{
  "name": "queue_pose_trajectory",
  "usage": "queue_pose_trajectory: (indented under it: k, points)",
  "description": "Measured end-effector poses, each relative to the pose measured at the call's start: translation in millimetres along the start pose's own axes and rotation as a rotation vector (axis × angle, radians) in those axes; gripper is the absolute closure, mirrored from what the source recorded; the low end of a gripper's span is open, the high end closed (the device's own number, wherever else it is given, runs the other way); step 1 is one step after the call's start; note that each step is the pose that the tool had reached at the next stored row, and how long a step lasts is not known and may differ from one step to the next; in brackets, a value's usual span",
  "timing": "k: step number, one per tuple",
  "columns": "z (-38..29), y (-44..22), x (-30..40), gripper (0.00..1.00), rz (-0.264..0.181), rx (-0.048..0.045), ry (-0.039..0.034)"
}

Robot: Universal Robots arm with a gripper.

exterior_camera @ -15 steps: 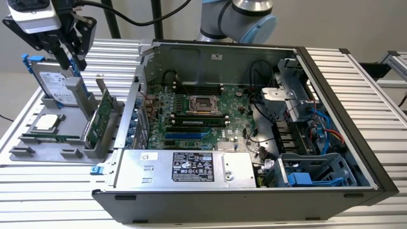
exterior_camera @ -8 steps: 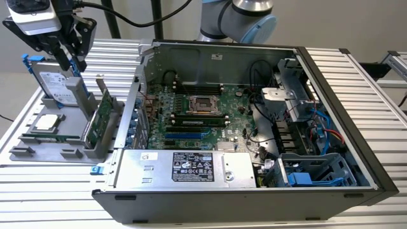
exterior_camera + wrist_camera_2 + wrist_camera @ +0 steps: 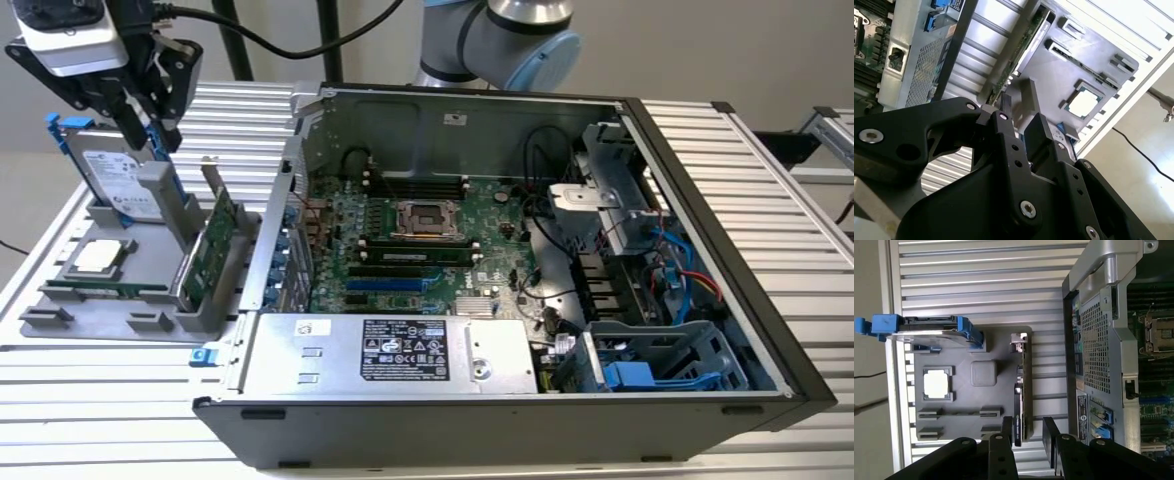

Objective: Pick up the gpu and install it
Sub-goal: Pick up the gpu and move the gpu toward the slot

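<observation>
Ribbed metal table [image 3: 107, 400], beige floor [image 3: 869, 290].

The table [image 3: 120, 400] is ribbed matt metal, the holder [image 3: 999, 347] smooth matt grey plastic, the case [image 3: 400, 110] dull bare metal, the gripper [image 3: 1029, 432] matt black.

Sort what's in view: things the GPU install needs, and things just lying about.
For the job:
- gpu, upright in the grey holder
- gripper, open, over the holder
- open computer case

Lying about:
- hard drive with blue rails
- processor chip
</observation>
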State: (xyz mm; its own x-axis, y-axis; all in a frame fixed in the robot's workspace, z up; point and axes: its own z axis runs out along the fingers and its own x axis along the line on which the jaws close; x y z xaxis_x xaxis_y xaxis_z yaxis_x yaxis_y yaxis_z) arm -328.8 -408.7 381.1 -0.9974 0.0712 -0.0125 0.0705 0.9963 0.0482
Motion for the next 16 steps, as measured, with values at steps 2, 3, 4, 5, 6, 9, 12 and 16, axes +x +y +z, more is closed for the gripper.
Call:
queue_pose_trajectory:
  k: [2, 3, 4, 5, 6, 9, 12, 16]
  points:
    - [0.2, -0.4, 0.0, 0.0, 0.0, 0.0001, 0.0]
    - [0.3, -0.6, 0.0, 0.0, 0.0, 0.0001, -0.0001]
    - [0.5, -0.8, 0.0, 0.0, 0.0, 0.0001, 0.0]
    - [0.6, -0.9, 0.0, 0.0, 0.0, 0.0001, 0.0002]
    - [0.8, -1.1, 0.0, 0.0, 0.0, 0.0002, 0.0003]
    - [1.6, -1.8, -0.1, 0.0, 0.0, 0.0001, 0.0003]
    - [2.7, -2.5, -0.1, 0.0, 0.0, 0.0001, 0.0006]
    - [5.2, -3.1, -0.1, 0.0, 0.0, 0.0003, 0.0019]
